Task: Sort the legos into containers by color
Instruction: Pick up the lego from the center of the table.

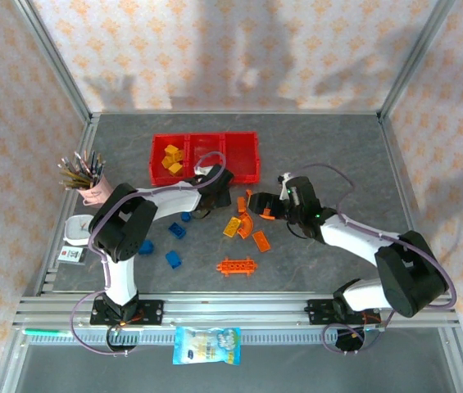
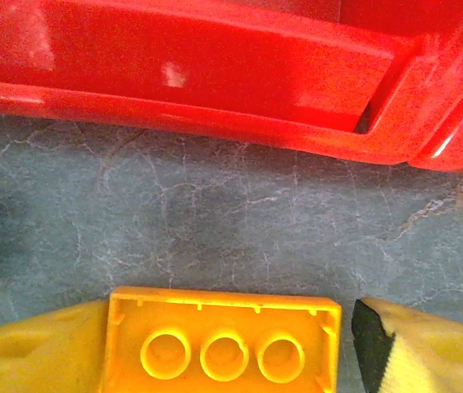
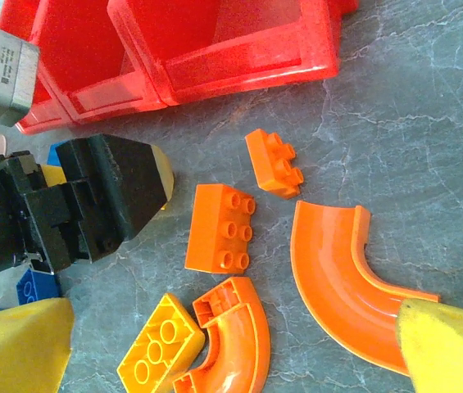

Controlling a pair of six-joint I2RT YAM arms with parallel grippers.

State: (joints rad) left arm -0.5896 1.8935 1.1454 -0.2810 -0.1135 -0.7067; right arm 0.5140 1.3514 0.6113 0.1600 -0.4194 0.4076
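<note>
while the left tool (image 2: pixel 227 327) loosely straddles a yellow brick (image 2: pixel 223 356), the right tool (image 3: pixel 231 319) gapes wide, empty.

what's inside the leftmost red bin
Yellow-orange bricks, about three, sit clustered in the left bin of the red row. Anything lying beneath them is covered, so the exact count can't be told from the top view.

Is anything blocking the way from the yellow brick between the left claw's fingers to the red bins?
Nothing visible: only bare table lies between the yellow brick at the left gripper and the near wall of the red bins.
</note>
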